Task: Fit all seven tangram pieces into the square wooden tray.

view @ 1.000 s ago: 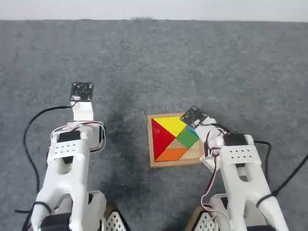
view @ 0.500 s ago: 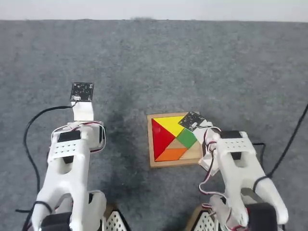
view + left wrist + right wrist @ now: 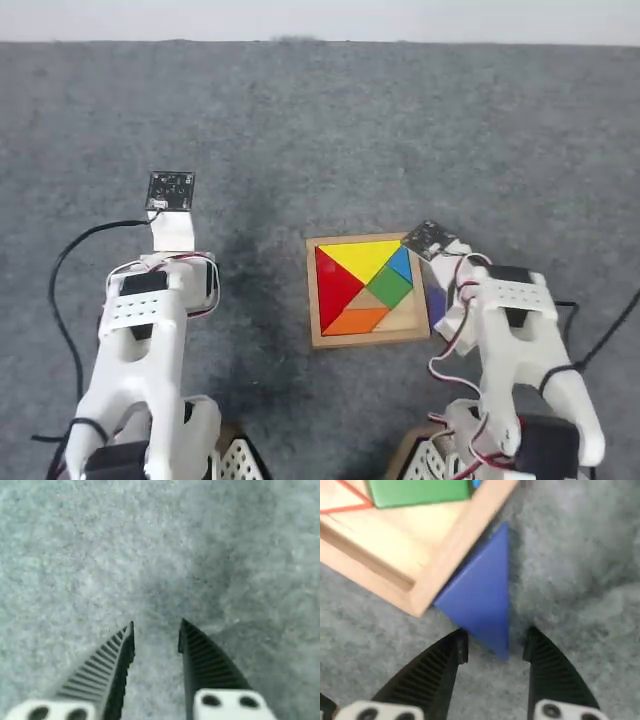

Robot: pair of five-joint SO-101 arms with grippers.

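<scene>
right arm [image 3: 515, 330]: white, nearest on the right side, bent over the carpet beside the tray.

right gripper [image 3: 496, 635]: fingers spread, nothing clamped. the sharp tip of the dark blue triangle [image 3: 482, 600] lies in the gap between the fingertips; i cannot tell whether either finger touches it.

dark blue triangle: flat on the carpet, outside the tray, just ahead of the right gripper. one edge lies against the outer wall of the wooden tray [image 3: 455, 545], at the corner closest to this gripper.

left arm [image 3: 140, 340]: white, nearest on the left side, with a black cable [image 3: 60, 280] looping beside it.

left gripper [image 3: 156, 625]: fingers parted with a narrow gap, holding nothing, over bare grey carpet [image 3: 400, 120]. the tray sits off to its right, well apart.

wooden tray: square, light wood, lying flat between the two grippers and far closer to the right one. bare wooden floor shows in the corner nearest the right gripper.

pieces inside the tray, going away from the right gripper:
- green square [image 3: 390, 286], beside the bare patch
- light blue triangle [image 3: 402, 264], touching the green square's far side
- orange piece [image 3: 355, 321], along the near wall
- yellow triangle [image 3: 365, 258], along the far wall
- red triangle [image 3: 333, 285], against the wall farthest from the right gripper

a small pale wedge [image 3: 368, 299] sits among the green, red and orange pieces; i cannot tell whether it is a piece or tray floor.

white wall [image 3: 320, 20]: a pale strip beyond the far edge of the carpet.
</scene>
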